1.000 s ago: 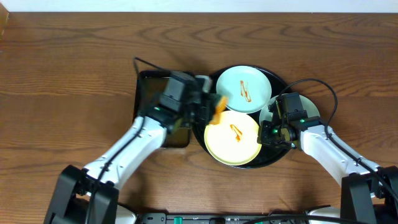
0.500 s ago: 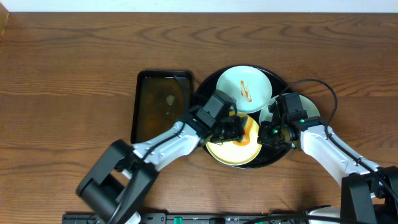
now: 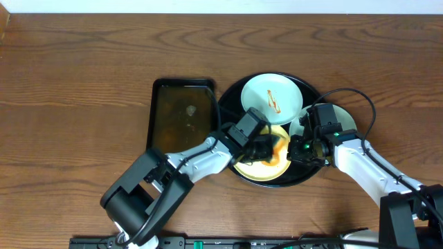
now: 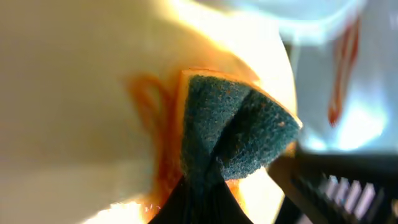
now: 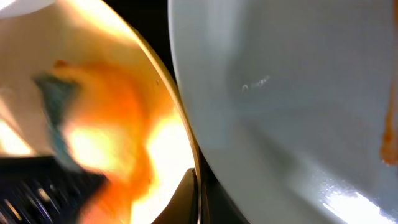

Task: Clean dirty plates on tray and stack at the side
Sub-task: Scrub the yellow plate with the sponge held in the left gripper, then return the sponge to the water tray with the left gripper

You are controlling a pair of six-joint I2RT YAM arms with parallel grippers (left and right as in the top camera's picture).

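Left hand [image 3: 266,146] was clenched on the sponge [image 4: 233,134], pressing it near the right edge of the cream plate [image 3: 250,171] inside the tray [image 3: 232,95]; right hand [image 3: 299,147] crowded that same rim, couldn't tell its grip

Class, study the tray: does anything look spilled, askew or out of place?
Nothing stands out. Sauce shows only on plates: a streak on the mint plate and a smear under the sponge on the cream plate. None shows on the tray.
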